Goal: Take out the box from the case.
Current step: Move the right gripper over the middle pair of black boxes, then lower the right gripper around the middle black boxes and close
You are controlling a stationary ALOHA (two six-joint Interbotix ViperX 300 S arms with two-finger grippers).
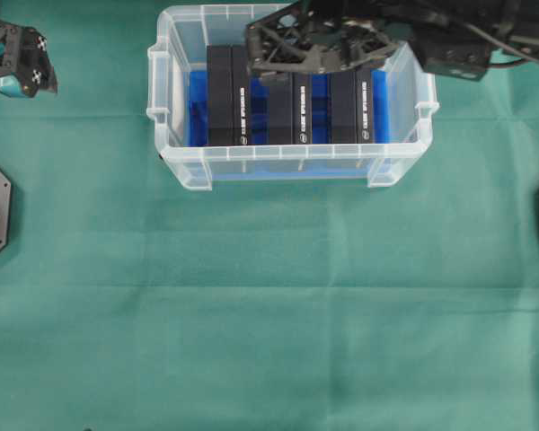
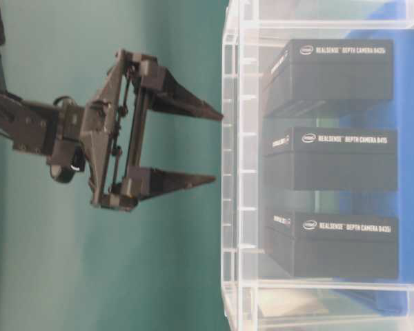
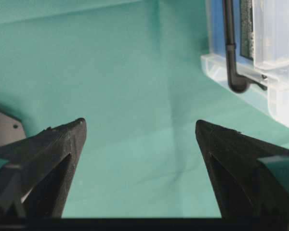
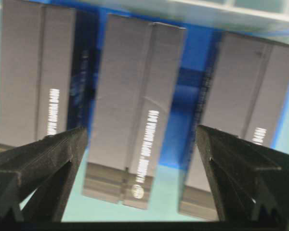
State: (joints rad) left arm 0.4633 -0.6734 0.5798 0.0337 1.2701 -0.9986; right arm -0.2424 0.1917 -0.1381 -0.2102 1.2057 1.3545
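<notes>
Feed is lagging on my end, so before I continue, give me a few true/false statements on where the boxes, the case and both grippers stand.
1. Three black boxes stand in the case. True.
2. The right gripper is shut on the middle box. False: its jaws are wide open, either side of that box, gripping nothing.
3. The left gripper is open over the green cloth, outside the case. True.
4. One box already lies on the cloth. False: all three are inside the case.
5. The case floor is blue. True.
</notes>
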